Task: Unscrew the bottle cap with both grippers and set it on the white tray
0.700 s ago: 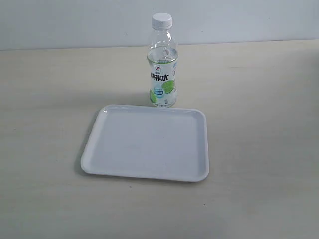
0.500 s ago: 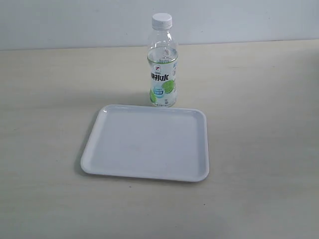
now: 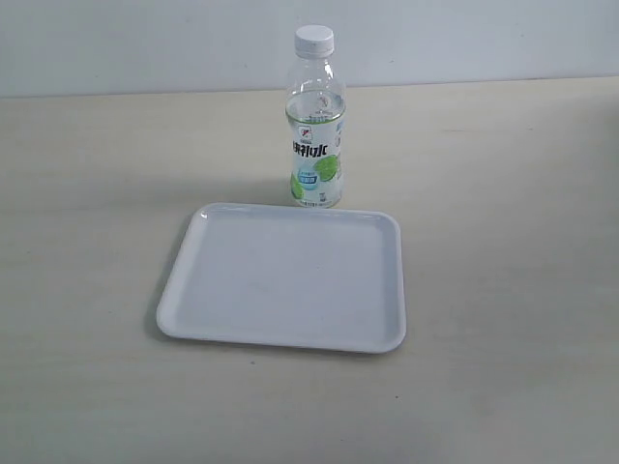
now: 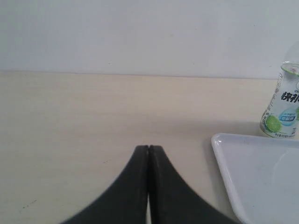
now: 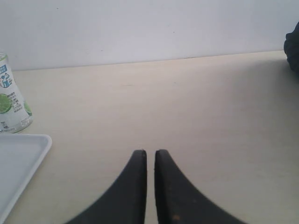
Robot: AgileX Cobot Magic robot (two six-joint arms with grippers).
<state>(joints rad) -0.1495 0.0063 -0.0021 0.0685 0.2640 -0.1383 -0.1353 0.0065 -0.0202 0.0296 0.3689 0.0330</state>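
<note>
The bottle [image 3: 315,135] is standing upright near the table's [image 3: 503,193] far edge, just behind the white tray [image 3: 290,209], with the bottle cap [image 3: 314,39] sitting on top. The left gripper [image 4: 148,148], jaws pressed together, and the right gripper [image 5: 150,153], jaws barely apart, are flanking it, both empty and neither clearly nearer.

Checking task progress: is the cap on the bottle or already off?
On. The bottle cap sits on the neck of the upright bottle, which stands behind the white tray.

Pale wooden table [image 3: 97,145], white wall [image 3: 145,39]
</note>
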